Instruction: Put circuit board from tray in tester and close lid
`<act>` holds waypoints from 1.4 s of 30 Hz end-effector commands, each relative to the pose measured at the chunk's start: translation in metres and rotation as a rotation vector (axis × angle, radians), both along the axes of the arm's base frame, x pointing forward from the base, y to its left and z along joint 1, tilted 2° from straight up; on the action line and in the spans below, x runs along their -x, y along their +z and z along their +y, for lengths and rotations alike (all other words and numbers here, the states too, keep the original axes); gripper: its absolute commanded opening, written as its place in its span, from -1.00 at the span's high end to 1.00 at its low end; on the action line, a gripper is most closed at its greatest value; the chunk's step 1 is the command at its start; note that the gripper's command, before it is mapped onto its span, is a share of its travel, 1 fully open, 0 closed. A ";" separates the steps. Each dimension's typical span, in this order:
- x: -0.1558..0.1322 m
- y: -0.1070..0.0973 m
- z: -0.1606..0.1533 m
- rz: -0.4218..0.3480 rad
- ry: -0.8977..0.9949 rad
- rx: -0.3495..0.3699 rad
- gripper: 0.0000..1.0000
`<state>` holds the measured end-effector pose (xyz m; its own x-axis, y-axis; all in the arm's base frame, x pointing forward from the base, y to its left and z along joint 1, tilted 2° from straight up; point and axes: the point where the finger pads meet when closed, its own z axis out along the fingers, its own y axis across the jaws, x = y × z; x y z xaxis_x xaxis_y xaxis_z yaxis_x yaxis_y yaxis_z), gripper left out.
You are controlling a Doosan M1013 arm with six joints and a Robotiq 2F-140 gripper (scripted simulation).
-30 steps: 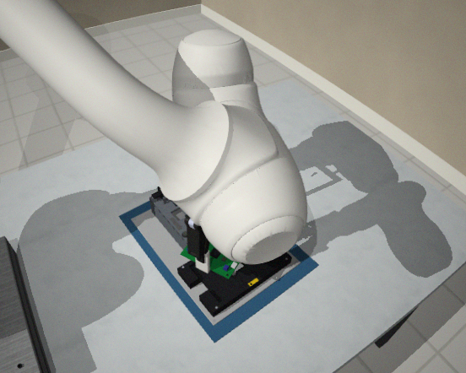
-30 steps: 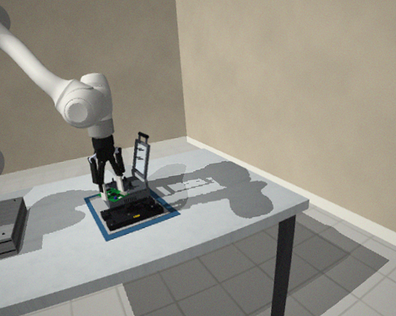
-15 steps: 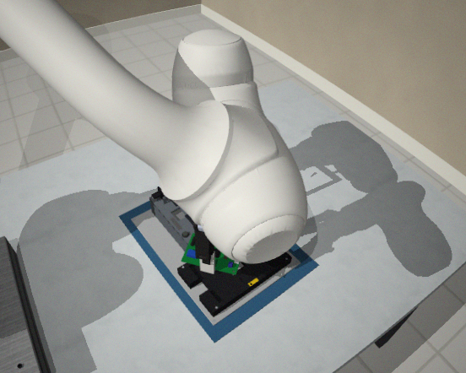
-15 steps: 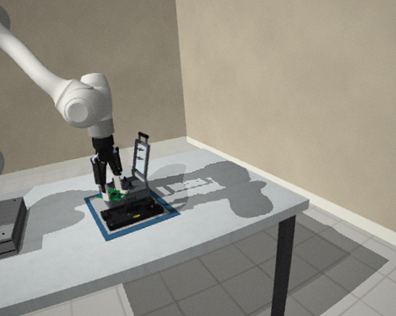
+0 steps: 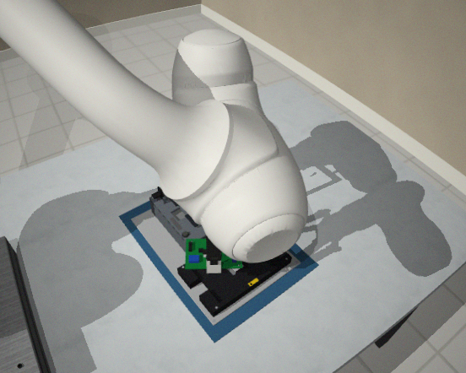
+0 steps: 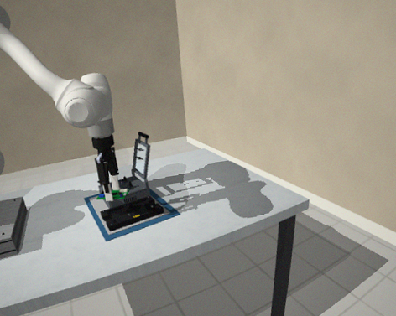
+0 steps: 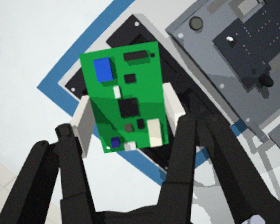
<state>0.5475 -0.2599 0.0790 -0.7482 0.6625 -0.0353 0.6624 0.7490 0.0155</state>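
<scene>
The gripper [image 6: 112, 191] [image 7: 127, 112] is shut on the green circuit board [image 5: 198, 245] [image 6: 115, 197] [image 7: 142, 95], with pale fingertips against its two long edges. The board is face up, held above the black tray [image 5: 236, 291] [image 6: 119, 223] [image 7: 120, 37], and turned at an angle to tray and tester. Its white connector [image 7: 155, 132] is at the lower end in the wrist view. The grey tester [image 5: 169, 215] [image 7: 200, 55] stands beside the tray. Its lid [image 6: 147, 160] stands open. A pin [image 7: 230, 38] and a black post [image 7: 265, 80] show on its dark plate. I cannot make out the latch hook.
A blue frame marking [image 5: 270, 297] [image 6: 143, 227] on the table surrounds tray and tester. A round dark knob [image 5: 186, 234] [image 7: 196, 23] stands on the tester's near corner. The raised lid rises close to the gripper in the exterior view. The arm hides much of the tester in the top view.
</scene>
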 end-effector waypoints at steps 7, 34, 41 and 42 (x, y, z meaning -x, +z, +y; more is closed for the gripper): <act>-0.003 0.004 -0.001 0.000 0.241 0.011 0.09; -0.003 0.004 -0.001 0.008 0.848 0.034 0.09; -0.003 0.004 -0.001 0.010 1.030 0.041 0.09; -0.003 0.004 -0.001 0.011 1.056 0.042 0.09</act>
